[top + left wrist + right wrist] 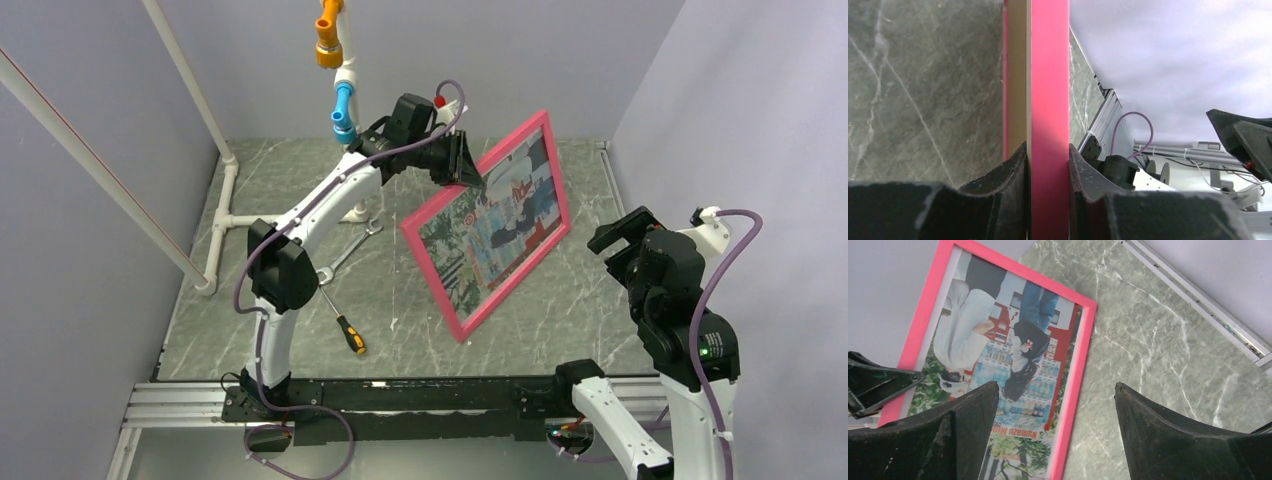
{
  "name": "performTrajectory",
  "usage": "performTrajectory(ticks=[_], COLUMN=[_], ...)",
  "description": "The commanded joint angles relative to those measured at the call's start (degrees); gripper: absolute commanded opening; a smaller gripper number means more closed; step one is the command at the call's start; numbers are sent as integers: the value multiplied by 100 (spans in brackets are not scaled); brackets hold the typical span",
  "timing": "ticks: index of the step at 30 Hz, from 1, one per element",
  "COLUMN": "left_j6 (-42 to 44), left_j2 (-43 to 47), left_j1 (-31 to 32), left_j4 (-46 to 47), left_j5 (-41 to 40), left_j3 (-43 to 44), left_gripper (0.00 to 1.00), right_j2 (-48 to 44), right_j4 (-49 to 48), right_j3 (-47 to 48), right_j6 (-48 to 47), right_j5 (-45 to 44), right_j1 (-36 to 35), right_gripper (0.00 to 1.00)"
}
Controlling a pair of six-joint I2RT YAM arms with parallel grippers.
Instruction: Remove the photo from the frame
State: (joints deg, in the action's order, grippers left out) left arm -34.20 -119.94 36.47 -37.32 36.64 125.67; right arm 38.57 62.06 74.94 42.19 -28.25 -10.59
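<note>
Soft, even light fills all three views, leaving only faint shadows on the grey worktop [400, 320]. The overhead view is sharp. In the left wrist view the near dark fingers [993, 200] look soft, and the frame [1049, 100] darkens low down.

On my feed I see a grey marbled table [560, 310] with a yellow-and-black-handled screwdriver [349, 334] lying near a silver wrench [347, 255] at the left, a white pipe structure [222, 160] beyond, and an orange fitting [329, 45] above a blue fitting [343, 112].
</note>
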Motion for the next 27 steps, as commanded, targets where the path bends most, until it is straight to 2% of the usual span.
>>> performTrajectory(ticks=[1, 11, 15, 19, 27], left_j6=[-749, -1677, -1962, -2492, -3121], left_j2=[542, 994, 776, 627, -69], left_j1=[16, -35, -34, -27, 69], left_j4=[1300, 3164, 3656, 4764, 5810], left_j5=[158, -658, -903, -1253, -1724], left_j3=[-1097, -3099, -3316, -3797, -3911], left_gripper=[0, 0, 0, 0, 0], right_j2=[-83, -143, -176, -191, -255], right_j4=[-19, 1, 55, 83, 126], right_j3=[-69, -216, -206, -214, -209], right_j6=[-9, 60, 70, 74, 32], right_j5=[-14, 74, 74, 104, 185], right_j1=[-13, -4, -13, -13, -12], right_gripper=[87, 87, 87, 88, 88])
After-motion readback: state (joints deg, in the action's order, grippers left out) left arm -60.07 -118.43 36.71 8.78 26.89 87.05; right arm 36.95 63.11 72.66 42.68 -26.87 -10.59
